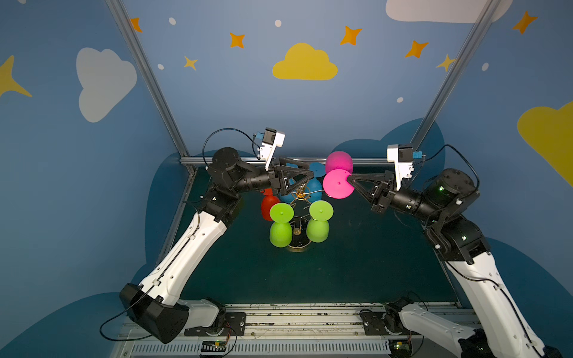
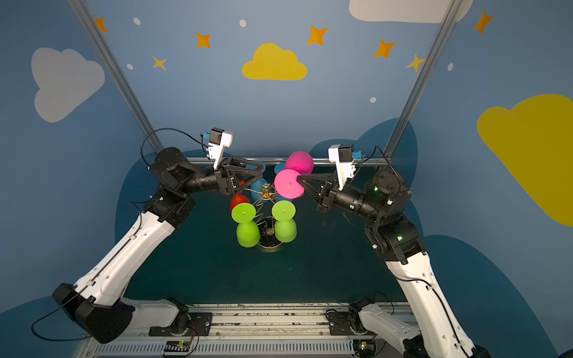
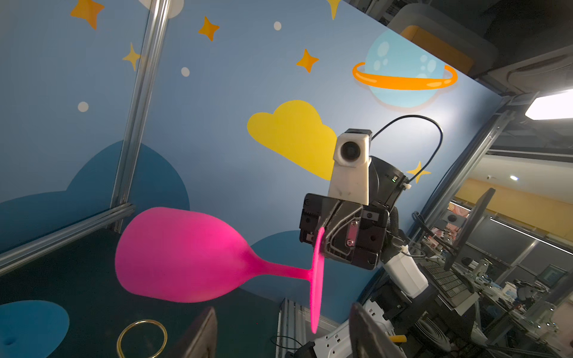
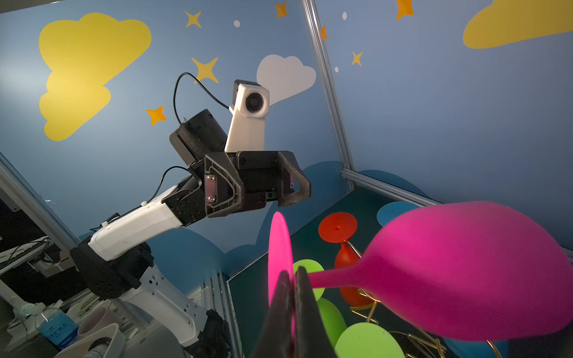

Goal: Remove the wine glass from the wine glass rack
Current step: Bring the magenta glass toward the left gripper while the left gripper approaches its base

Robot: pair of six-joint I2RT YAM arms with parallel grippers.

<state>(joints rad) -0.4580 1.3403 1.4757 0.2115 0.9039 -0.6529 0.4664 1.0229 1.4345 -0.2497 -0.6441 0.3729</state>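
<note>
Slippage is the chief risk. The right pincer [image 4: 293, 279] is clamped tight on only the thin rim of the foot of the pink wine glass [image 3: 179, 257]. The glass lies on its side in the air, level with the top of the rack [image 1: 299, 194] and just to its right in both top views, with the bowl pointing at the back wall. All the weight of bowl and stem hangs off that small pinch at the edge, so a quick swing or wrist turn could make the foot twist between the fingers and the glass droop or drop onto the desk [image 1: 356, 263].

The stem looks clear of the gold wire loops, though the top views are too crowded there to be sure. If it is not, pulling sideways could drag the rack and shake the two green glasses [image 1: 281, 223] and the red glass [image 1: 269, 206] hanging from it.

The left pincer [image 4: 257, 204] hovers above the rack, jaws well apart and holding nothing. It is close to the pink foot, so a careless move by either arm could knock them together.
</note>
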